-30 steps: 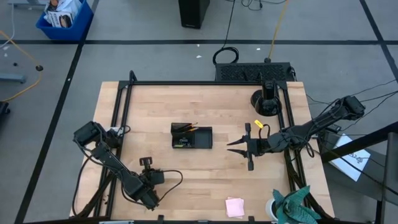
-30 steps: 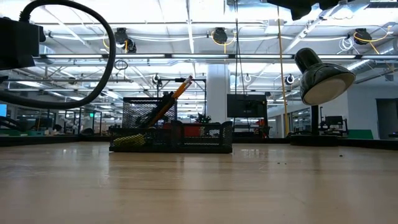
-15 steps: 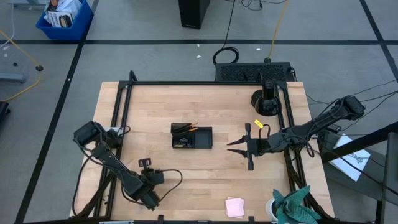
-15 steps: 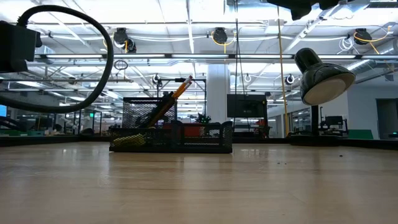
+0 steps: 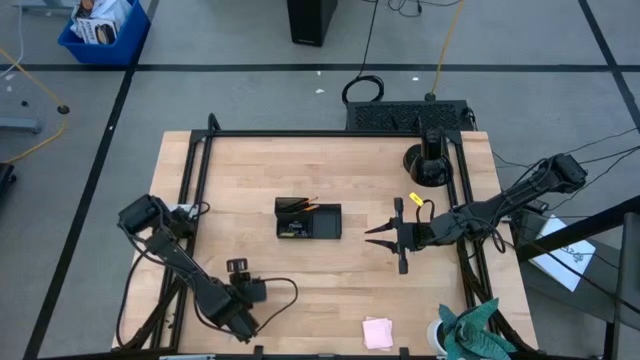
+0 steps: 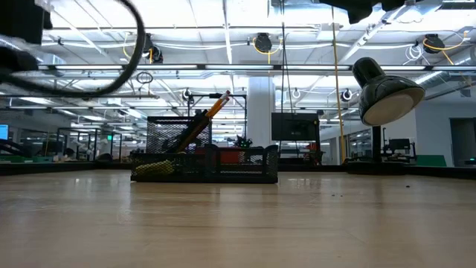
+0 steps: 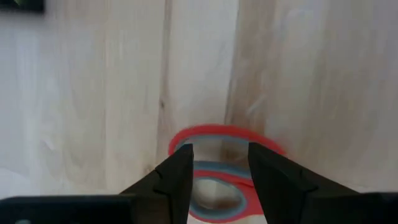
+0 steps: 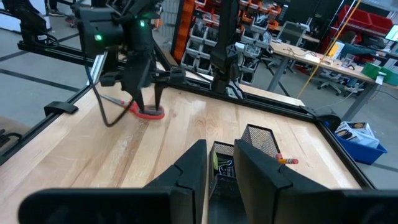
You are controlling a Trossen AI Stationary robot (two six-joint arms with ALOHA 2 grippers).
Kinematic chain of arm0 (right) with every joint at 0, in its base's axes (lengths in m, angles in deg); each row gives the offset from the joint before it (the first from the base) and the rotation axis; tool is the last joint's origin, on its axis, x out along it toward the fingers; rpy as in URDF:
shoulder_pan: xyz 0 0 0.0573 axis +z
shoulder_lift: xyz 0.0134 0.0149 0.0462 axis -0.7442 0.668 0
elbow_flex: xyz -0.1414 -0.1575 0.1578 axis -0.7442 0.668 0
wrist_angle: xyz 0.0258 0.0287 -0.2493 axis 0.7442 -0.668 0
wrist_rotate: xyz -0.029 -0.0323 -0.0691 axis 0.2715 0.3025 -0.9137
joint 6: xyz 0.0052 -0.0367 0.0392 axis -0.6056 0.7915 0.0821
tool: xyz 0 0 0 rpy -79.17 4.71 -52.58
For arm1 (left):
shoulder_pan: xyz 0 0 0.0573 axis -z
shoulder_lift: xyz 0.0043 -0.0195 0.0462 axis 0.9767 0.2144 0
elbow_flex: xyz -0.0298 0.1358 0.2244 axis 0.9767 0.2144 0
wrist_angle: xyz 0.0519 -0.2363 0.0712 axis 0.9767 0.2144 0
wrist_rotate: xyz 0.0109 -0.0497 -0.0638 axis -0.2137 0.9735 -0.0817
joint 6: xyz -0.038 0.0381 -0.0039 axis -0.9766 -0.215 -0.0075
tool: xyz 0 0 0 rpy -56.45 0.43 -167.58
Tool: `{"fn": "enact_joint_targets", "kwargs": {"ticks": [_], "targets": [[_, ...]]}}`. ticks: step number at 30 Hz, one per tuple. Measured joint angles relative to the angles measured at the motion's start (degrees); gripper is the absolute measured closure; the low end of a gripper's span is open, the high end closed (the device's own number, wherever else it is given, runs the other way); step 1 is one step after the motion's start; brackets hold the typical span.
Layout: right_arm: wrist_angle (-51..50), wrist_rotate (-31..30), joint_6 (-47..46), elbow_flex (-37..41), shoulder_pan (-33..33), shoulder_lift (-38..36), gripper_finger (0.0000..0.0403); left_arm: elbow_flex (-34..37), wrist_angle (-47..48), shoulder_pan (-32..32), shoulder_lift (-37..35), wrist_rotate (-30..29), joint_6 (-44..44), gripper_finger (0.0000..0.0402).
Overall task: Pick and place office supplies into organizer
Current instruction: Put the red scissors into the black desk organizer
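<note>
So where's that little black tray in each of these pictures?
High view: black tray near the table's middle.
Low view: left of centre, across the tabletop.
Left wrist view: not identifiable.
Right wrist view: close ahead of the right gripper, tray at.
Shared landmark: the orange pencil standing in it.

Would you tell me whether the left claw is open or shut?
Open: in the wrist view the left claw shows a gap, straddling the scissors' red handle.

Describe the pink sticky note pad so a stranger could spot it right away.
Start at the wooden table and go to its near edge, right of centre. The pink sticky-note pad lies flat there, a small square left of the teal potted plant.
</note>
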Motion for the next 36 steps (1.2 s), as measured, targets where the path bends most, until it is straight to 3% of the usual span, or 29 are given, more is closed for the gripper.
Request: {"fn": "enact_joint_targets", "kwargs": {"ticks": [8, 26, 36], "targets": [[0.04, -0.01, -0.52, 0.00, 0.00, 0.00, 0.0330, -2.19, 6.12, -0.07, -0.09, -4.16, 1.82, 0.0240], [0.02, 0.00, -1.33, 0.00, 0.00, 0.00, 0.0330, 5.41, -1.74, -3.51, -0.38, -2.84, 6.54, 0.0240], [0.02, 0.00, -1.27, 0.00, 0.00, 0.00, 0.0330, 6.18, -3.22, -4.10, -0.32, -1.99, 6.98, 0.0241]]}}
